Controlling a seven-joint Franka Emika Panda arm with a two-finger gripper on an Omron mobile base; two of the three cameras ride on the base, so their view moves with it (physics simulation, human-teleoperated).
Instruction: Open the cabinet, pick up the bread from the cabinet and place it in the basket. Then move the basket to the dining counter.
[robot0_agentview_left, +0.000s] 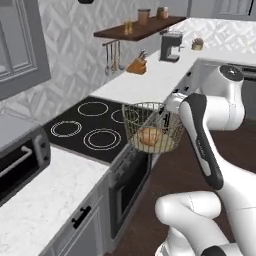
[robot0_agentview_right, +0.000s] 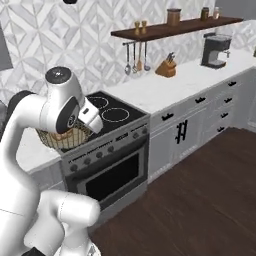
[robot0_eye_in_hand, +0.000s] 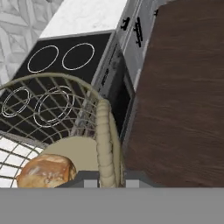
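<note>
Closest to the hand camera, the basket (robot0_eye_in_hand: 105, 131) has its thick woven rim running up from between the two finger tips, so the gripper (robot0_eye_in_hand: 108, 183) is clamped on that rim, one finger inside the wire wall and one outside.

Behind it all, the marble worktop (robot0_agentview_left: 150, 80) runs along the patterned wall, and the black cooktop (robot0_agentview_left: 90, 125) with its white ring markings is set into it above the oven (robot0_agentview_right: 107, 175). At the top left corner of the left base view hangs the cabinet (robot0_agentview_left: 20, 45), its glass-front door seen at an angle. A microwave (robot0_agentview_left: 15, 160) sits at the near left end of the worktop in that view. Dark wooden floor (robot0_eye_in_hand: 183, 87) lies in front of the grey base cabinets (robot0_agentview_right: 200, 125).

A wooden shelf (robot0_agentview_right: 175, 27) with jars is fixed to the wall over the far stretch of the worktop; below it hang utensils (robot0_agentview_right: 135, 60), and a knife block (robot0_agentview_right: 166, 67) and a coffee machine (robot0_agentview_right: 215, 50) stand toward the worktop's back edge.

In the left base view the basket (robot0_agentview_left: 150, 127) hangs in the air just off the front edge of the cooktop, over the oven front, level and clear of the surface. The bread (robot0_agentview_left: 149, 136) lies on the basket's woven base; in the hand view the bread (robot0_eye_in_hand: 46, 170) rests against the wire wall.
</note>
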